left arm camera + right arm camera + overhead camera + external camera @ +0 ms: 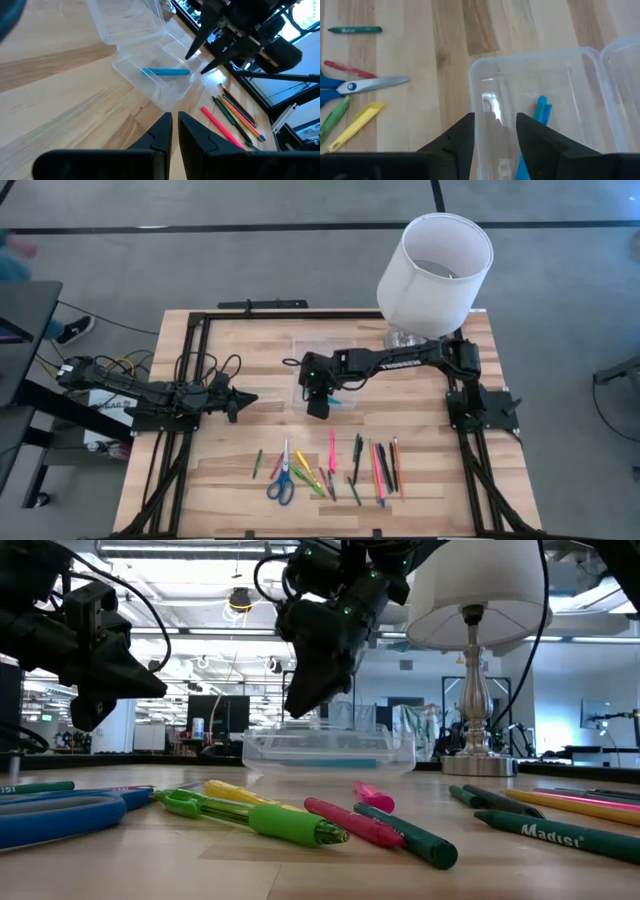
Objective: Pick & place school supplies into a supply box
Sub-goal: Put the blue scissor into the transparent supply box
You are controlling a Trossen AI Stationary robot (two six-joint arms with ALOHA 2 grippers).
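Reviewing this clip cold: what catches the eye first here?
The right gripper hangs open over the clear supply box at mid-table, where a blue pen already lies. A row of pens, markers and scissors lines the near edge, and a large white lamp stands at the far right corner.

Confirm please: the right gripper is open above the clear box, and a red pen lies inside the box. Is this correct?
Not quite. The pen inside the clear box is blue, not red, as the left wrist view shows. The rest holds: the right gripper is open above the box.
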